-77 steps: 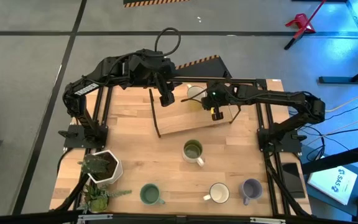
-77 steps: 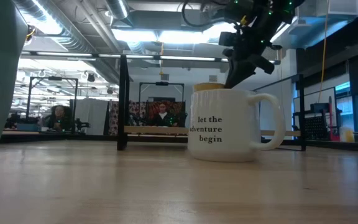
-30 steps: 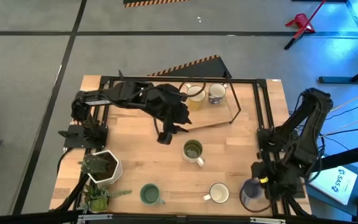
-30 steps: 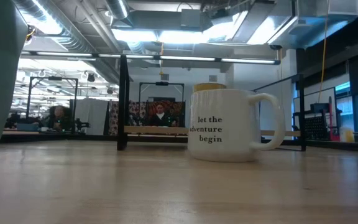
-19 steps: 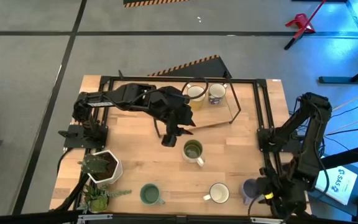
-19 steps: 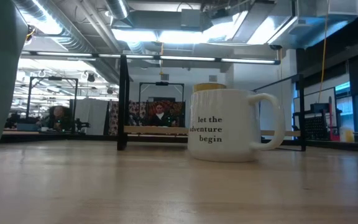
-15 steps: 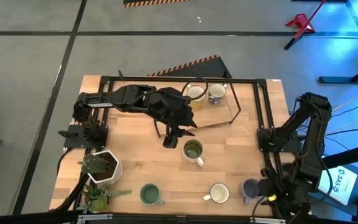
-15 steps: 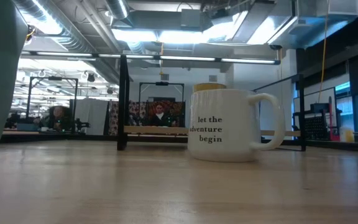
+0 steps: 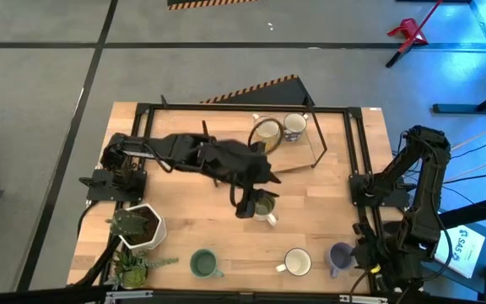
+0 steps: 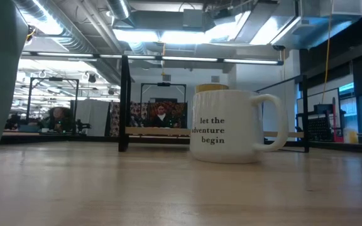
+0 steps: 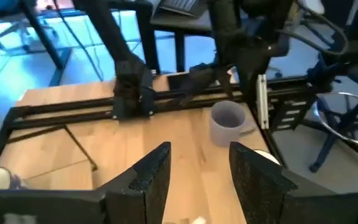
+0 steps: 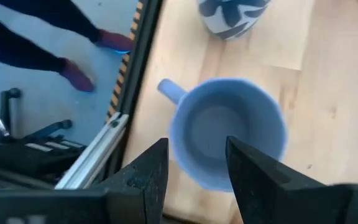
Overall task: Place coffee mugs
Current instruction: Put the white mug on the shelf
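Left hand (image 9: 245, 205), fingers parted and empty, hangs over the olive mug (image 9: 263, 206) at desk centre for pickup; right hand (image 12: 194, 171), open, hovers over the lavender mug (image 12: 229, 130) at five o'clock.

left pincer (image 9: 245, 206) mid-table, fingers apart | right pincer (image 12: 194, 163) near corner, fingers apart

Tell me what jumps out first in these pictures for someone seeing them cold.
The left gripper, fingers open, reaches across the middle of the table right over the olive green mug. In the low view a big white mug printed "let the adventure begin" fills the centre. At the table's front right corner the right gripper hangs open above the lavender mug.
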Tool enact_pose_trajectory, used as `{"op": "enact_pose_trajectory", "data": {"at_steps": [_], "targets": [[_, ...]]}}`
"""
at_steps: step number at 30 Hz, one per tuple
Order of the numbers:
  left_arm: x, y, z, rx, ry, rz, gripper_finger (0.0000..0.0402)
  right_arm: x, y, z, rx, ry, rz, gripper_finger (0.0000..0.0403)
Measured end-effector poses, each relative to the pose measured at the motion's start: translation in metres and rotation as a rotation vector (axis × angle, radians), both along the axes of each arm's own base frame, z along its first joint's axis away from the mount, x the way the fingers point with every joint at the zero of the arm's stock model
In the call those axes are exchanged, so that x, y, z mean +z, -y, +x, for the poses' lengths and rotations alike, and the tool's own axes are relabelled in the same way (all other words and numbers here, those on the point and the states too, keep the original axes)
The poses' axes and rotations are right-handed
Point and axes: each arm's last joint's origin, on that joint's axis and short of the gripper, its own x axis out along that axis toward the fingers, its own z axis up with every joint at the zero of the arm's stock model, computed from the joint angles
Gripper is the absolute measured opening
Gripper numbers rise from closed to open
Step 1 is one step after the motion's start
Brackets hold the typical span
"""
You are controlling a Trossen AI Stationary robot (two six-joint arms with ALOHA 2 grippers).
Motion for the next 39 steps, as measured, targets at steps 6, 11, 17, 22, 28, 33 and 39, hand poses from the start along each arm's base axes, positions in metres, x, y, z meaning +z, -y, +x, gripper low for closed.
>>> {"op": "enact_pose_trajectory", "data": {"at_steps": [6,11,17,22,28,33,39], "targets": [[-0.047,0.027,0.021,0.05,-0.193,0.012,0.0162,-0.008,-0.003,0.003,-0.02,0.04,-0.07,0.015],[-0.092,0.04,0.041,0.039,-0.348,0.059,0.0162,-0.015,-0.007,0.004,-0.025,0.048,-0.104,0.015],[-0.15,0.041,0.066,0.054,-0.511,0.112,0.0162,-0.015,-0.009,0.006,-0.043,0.072,-0.1,0.015],[-0.192,0.041,0.08,0.006,-0.621,0.17,0.0162,-0.015,-0.01,0.007,-0.078,0.086,-0.076,0.015],[-0.211,0.037,0.081,0.004,-0.719,0.208,0.0162,-0.014,-0.01,0.007,-0.117,0.086,-0.052,0.015],[-0.219,0.022,0.08,0.034,-0.766,0.202,0.016,-0.014,-0.01,0.007,-0.121,0.096,-0.054,0.015],[-0.231,0.012,0.082,0.024,-0.788,0.141,0.0158,-0.014,-0.01,0.008,-0.127,0.113,-0.058,0.015]]}}
